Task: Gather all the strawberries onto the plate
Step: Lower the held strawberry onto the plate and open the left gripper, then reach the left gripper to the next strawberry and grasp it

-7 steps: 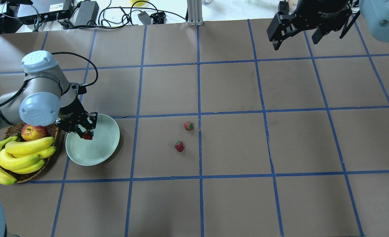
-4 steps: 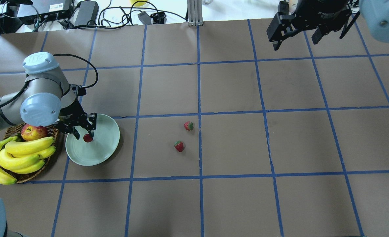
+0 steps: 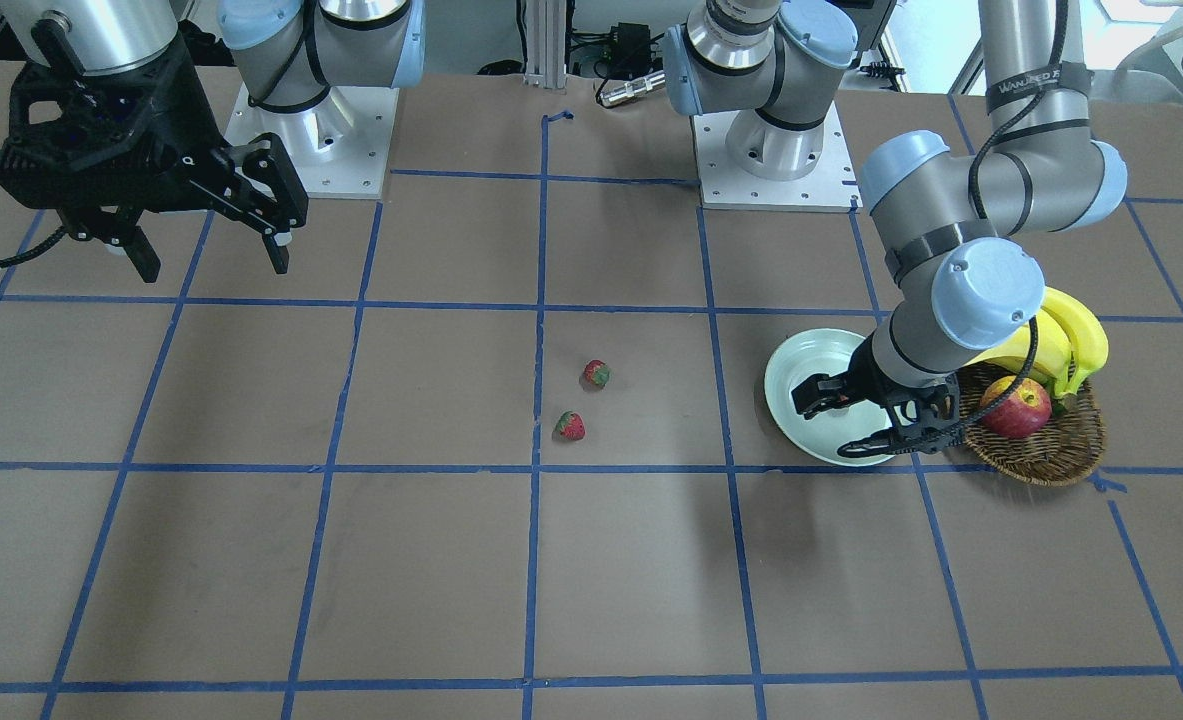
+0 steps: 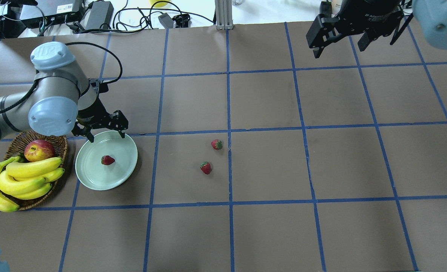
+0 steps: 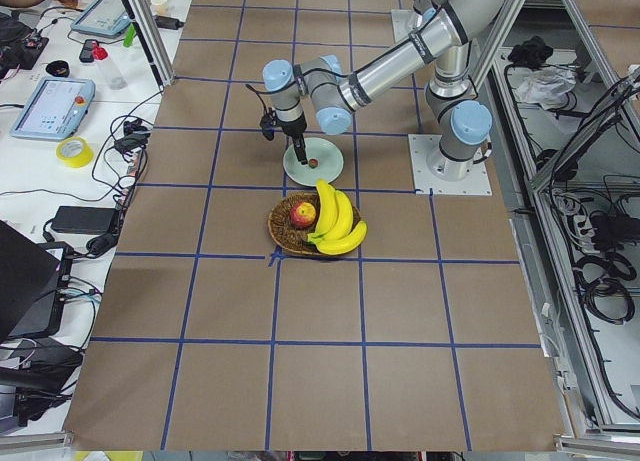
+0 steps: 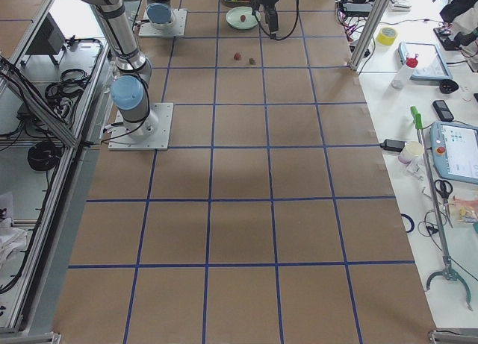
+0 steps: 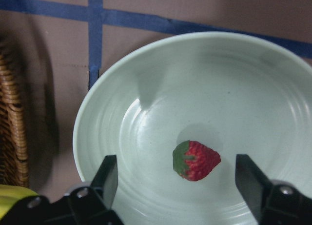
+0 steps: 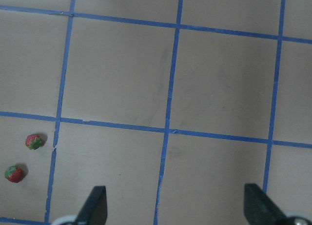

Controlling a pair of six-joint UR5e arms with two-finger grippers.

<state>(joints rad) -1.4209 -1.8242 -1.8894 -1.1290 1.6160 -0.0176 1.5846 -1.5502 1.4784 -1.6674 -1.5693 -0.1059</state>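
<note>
One strawberry [image 4: 107, 160] lies on its side in the middle of the pale green plate [image 4: 95, 178], at the left of the desk [image 4: 268, 226]. The left tool [image 4: 107, 138] hovers over the plate's far rim with its fingers spread wide and nothing between them. In the left wrist view the berry lies clear of both fingertips. To the right of the plate, well apart from it, the farther strawberry [image 4: 216, 144] and the nearer strawberry [image 4: 206, 167] lie on the bare desk. They are near each other but not touching, just left of a blue tape line [image 4: 229, 177]. Just beside the plate on its left stands a wicker basket [image 4: 60, 149] holding a red-yellow apple [image 4: 39, 150] and a bunch of bananas [image 4: 27, 177]. The right tool [image 4: 338, 51] hangs above the far right of the desk, fingers apart and empty, well away from all the fruit.
</note>
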